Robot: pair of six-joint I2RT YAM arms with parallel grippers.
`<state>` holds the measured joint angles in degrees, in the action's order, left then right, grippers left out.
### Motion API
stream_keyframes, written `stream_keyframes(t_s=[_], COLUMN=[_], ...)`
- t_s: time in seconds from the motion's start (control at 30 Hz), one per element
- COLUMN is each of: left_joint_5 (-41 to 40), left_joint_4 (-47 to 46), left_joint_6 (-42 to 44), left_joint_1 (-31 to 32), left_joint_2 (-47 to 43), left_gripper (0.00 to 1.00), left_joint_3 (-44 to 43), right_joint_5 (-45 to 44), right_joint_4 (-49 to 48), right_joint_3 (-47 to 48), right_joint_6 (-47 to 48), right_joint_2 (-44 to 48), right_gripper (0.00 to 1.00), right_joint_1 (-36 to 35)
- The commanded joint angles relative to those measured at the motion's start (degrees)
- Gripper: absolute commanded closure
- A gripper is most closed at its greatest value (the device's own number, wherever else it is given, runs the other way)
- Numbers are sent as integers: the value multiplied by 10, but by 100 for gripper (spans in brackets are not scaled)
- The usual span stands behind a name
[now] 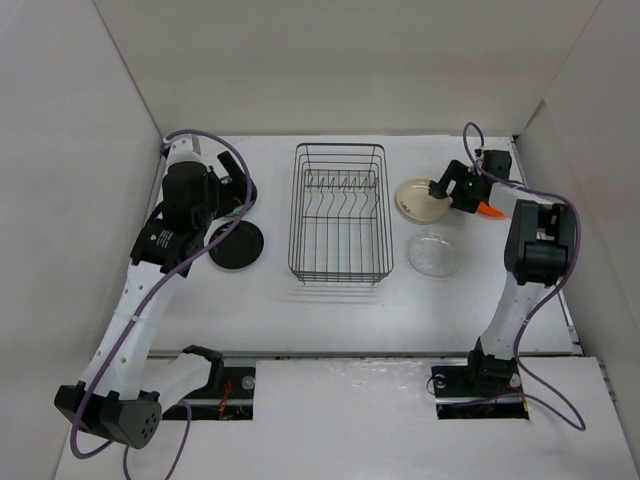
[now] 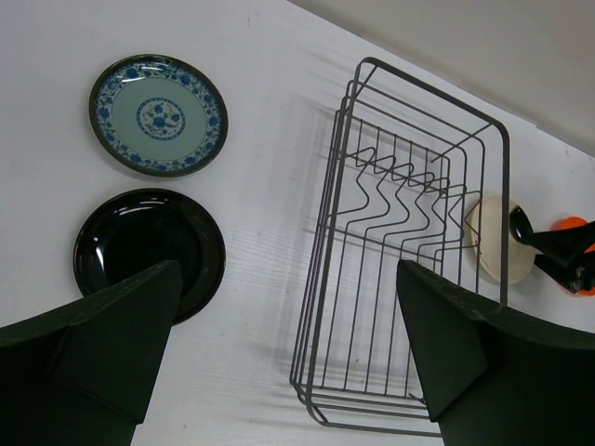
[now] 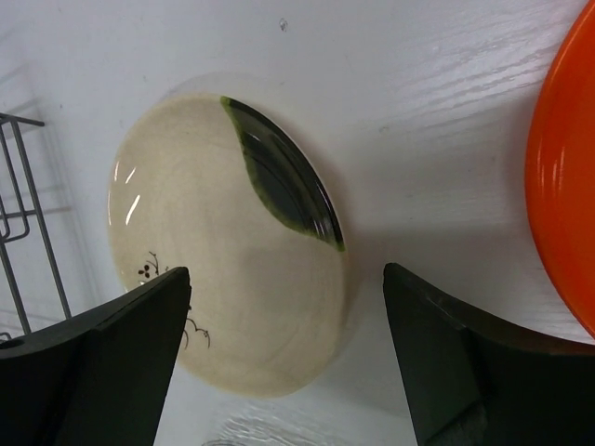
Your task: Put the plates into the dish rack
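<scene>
This looks like a robotics lab test cell: a white table boxed in by plain white panels, with the left arm and right arm bolted at its near edge, trailing purple cables. The room beyond the panels is hidden.

Teal patterned plate, glossy black plate, orange plate
</scene>
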<state>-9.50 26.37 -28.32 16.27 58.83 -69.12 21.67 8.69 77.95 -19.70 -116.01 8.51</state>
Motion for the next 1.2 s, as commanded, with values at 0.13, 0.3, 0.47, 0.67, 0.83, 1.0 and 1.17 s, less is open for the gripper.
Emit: stream_keyframes(t_s=[0.13, 0.3, 0.47, 0.67, 0.83, 1.0, 1.17], left_joint_5=[4, 4, 4, -2, -7, -12, -18], left_joint_4=[-19, -14, -14, -14, -9, -9, -9], left_joint_6=[9, 9, 9, 9, 9, 9, 9], left_joint_1=[-3, -3, -3, -3, -3, -3, -3], left_joint_2=[-4, -9, -14, -14, -20, -20, -20], left_gripper=[0, 0, 0, 0, 0, 0, 0], left_joint_3=[-18, -18, -18, -18, -18, -18, -18], right_joint_5=[-3, 3, -43, -66, -66, -66, -66], right_joint_4=[77, 85, 122, 156, 168, 174, 180], right_joint_3=[82, 88, 100, 117, 122, 128, 134], right_joint_6=[25, 30, 30, 25, 25, 25, 20], right_joint_2=[-56, -62, -73, -84, -84, -89, -94], right_gripper=[19, 25, 29, 47, 65, 100, 100], right_joint_1=[-6, -6, -6, -1, -1, -1, -1])
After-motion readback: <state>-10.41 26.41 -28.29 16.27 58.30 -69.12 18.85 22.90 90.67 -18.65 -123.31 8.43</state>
